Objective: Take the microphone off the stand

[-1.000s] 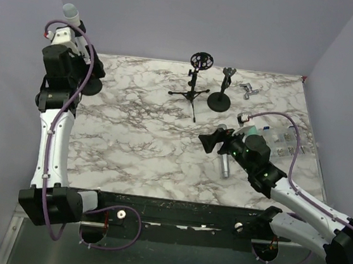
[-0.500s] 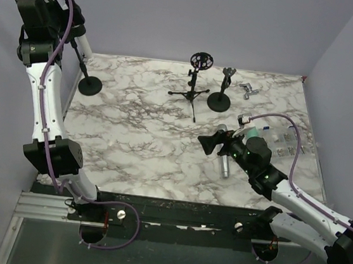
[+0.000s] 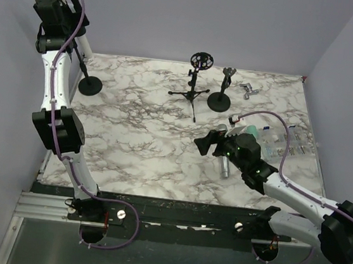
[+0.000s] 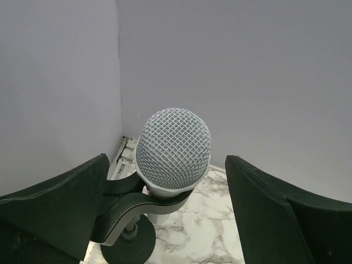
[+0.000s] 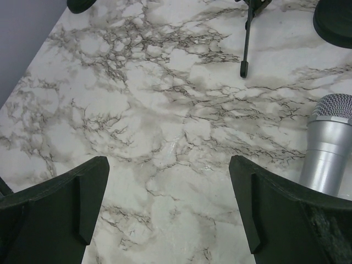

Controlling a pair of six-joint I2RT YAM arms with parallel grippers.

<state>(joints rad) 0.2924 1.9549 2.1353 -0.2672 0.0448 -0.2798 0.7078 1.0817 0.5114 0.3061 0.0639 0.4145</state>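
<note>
Since a second ago the left arm has swung up from the table's left side into the far-left corner, and the right arm has edged slightly toward the left.

The left gripper (image 4: 165, 165) has its jaws spread apart, one dark finger (image 4: 60, 203) on each side of the microphone (image 4: 173, 146). In the left wrist view a gap shows between each finger and the mesh head, so nothing is clamped. The microphone sits in the clip of its stand (image 4: 148, 201), head tilted up toward the wrist camera, with the stand's round black base (image 3: 90, 86) on the marble table (image 3: 131, 139) near the corner where the two walls meet. From the top view the gripper body hides the head.

The right gripper (image 5: 165, 165) also stands wide, holding nothing, low over bare marble. Just beside its right finger a silver microphone (image 5: 330, 143) lies on the table, mesh end pointing away from the arm bases.

Farther back stand a tripod stand (image 3: 195, 77) with a ring mount on top and, just right of it, a second round-based stand (image 3: 221, 92). A small metal clip (image 3: 250, 91) lies near the far-right corner, and a clear parts box (image 3: 287, 141) sits by the right edge.
</note>
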